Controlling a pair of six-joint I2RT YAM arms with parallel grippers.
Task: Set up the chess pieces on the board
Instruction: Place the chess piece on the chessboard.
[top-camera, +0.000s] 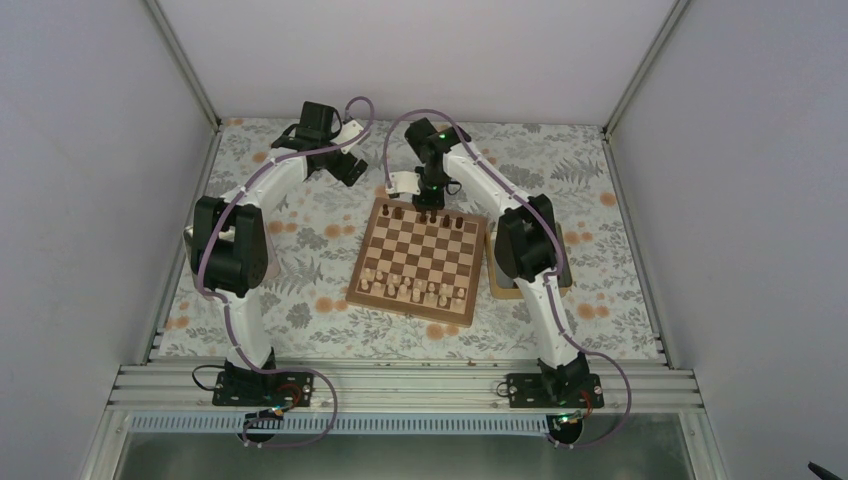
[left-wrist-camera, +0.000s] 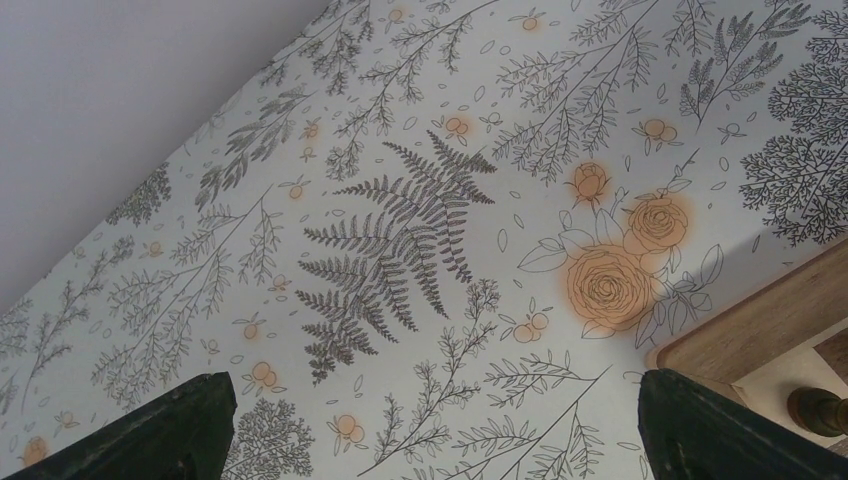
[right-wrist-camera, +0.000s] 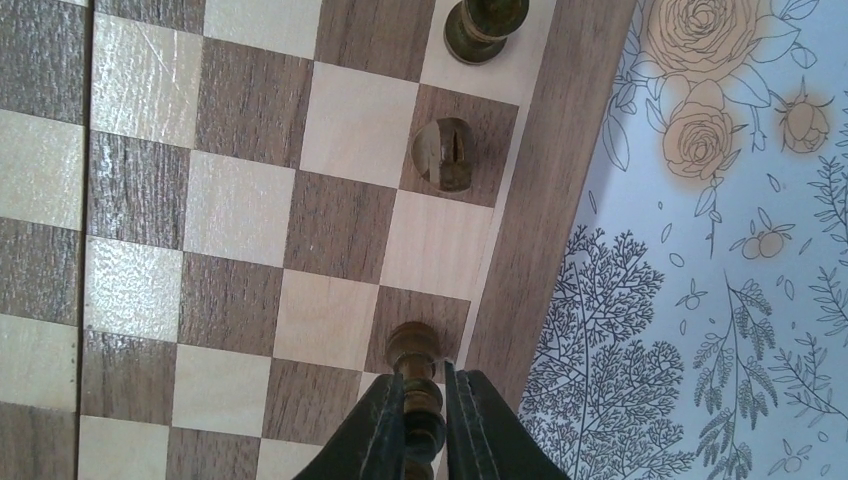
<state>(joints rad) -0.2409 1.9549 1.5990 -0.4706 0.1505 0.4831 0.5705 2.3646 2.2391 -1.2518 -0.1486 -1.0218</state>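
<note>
Well, the right fingers (right-wrist-camera: 385, 432) are down at the far edge of the board (right-wrist-camera: 530, 200), straddling a dark chess piece (right-wrist-camera: 413, 345) that stands upright in the row beside the border. They sit narrow, one on either side of its stem. From the wrist view I cannot tell whether they pinch it or merely flank it. Its long axis runs straight up between them, so any parting move would have to go straight up. A second dark chessman (right-wrist-camera: 445, 155) stands further along the same row. The left fingers (left-wrist-camera: 170, 430), spread wide and holding nothing, hang over the flowered surface (left-wrist-camera: 420, 200) off the board's corner, and that arm is much the farther one.
</note>
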